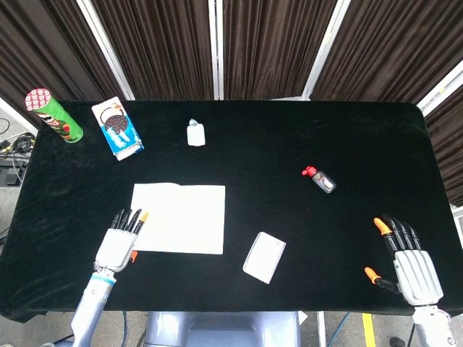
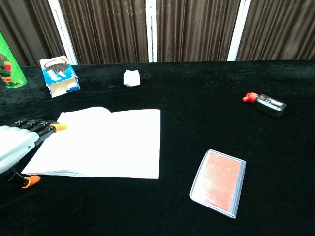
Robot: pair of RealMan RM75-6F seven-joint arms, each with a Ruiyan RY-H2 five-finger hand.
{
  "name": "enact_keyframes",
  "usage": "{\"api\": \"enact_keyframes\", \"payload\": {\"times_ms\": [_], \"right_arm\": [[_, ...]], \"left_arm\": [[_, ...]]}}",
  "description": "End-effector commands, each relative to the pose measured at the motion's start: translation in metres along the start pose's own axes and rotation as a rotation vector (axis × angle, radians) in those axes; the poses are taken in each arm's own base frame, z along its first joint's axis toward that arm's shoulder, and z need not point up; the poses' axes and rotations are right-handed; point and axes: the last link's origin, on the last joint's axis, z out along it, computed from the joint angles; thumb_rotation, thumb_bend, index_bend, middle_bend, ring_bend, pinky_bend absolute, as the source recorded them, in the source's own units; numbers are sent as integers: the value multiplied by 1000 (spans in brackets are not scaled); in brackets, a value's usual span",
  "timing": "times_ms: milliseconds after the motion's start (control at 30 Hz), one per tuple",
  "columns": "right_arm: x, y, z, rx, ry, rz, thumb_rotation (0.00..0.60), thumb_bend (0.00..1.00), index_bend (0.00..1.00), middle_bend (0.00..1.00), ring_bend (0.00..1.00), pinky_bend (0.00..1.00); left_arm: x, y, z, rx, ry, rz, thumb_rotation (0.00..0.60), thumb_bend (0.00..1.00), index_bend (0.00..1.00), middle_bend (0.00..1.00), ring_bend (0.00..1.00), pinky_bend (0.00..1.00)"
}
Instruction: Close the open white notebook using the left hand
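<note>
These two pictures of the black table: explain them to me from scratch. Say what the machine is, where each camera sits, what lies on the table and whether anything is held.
The machine is a two-armed robot with human-like hands, steered remotely by a person. One picture looks down from its head, the other looks forward from its chest.

On the black table lies an open white notebook, which the robot is meant to close. The left hand is at the notebook's left edge, fingers extended over the page's corner; it holds nothing. The right hand lies spread near the table's right front corner, also holding nothing.

Other things: a green snack can and a blue cookie box at the far left, a small white bottle, a small dark case with a red tip, and a flat pouch that looks reddish from the chest.
</note>
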Motion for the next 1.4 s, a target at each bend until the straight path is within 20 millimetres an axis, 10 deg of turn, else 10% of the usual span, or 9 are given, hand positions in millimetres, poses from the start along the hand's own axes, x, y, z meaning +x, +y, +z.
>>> {"api": "enact_keyframes", "payload": {"times_ms": [33, 567, 1400], "right_arm": [[0, 0, 0, 0, 0, 1, 600, 84, 0, 0, 0, 0], [-1, -1, 0, 1, -5, 1, 600, 85, 0, 0, 0, 0], [4, 1, 1, -9, 5, 18, 600, 84, 0, 0, 0, 0]], "left_arm": [[1, 1, 3, -1, 12, 3, 600, 291, 0, 0, 0, 0], [17, 11, 0, -48, 147, -8, 600, 518, 0, 0, 0, 0], [67, 71, 24, -175, 331, -37, 600, 413, 0, 0, 0, 0]]}}
